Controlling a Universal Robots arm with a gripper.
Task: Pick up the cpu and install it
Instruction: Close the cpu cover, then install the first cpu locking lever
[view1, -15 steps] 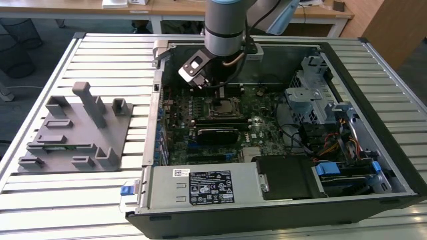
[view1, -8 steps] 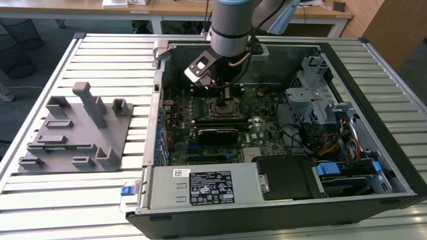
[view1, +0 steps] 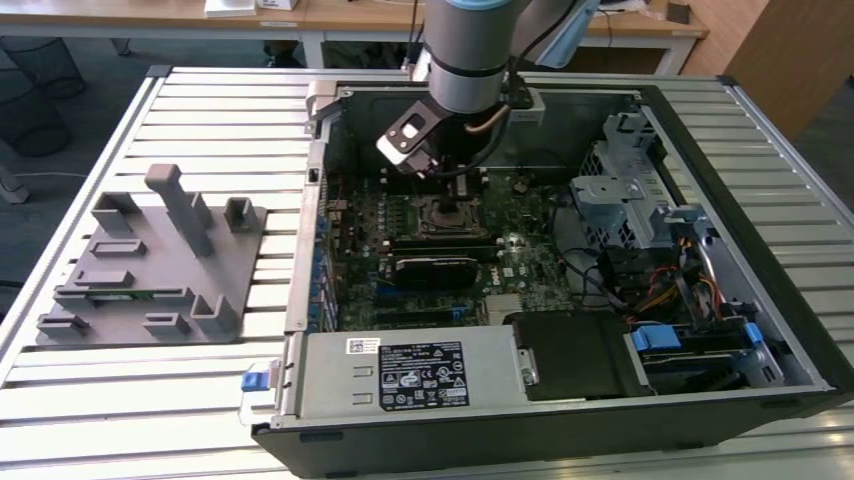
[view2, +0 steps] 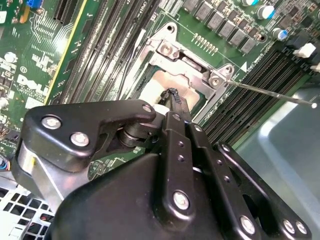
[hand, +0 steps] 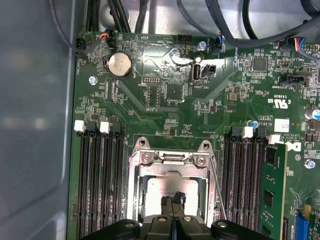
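The hand (hand: 172, 201) has its fingers pressed together with nothing between them, tips just over the cpu (hand: 152, 192). The cpu lies flat inside the metal socket frame (hand: 170, 159) on the green motherboard (hand: 165, 100), within the open computer case (view1: 534, 445) on the slatted table (view1: 134, 400).

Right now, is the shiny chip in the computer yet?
Yes. Done: the cpu looks laid inside the socket frame on the motherboard. In hand: the gripper, fingers together, sits right over the cpu, tips at its top. Not done: the thin latch lever sticks out, not clamped down.
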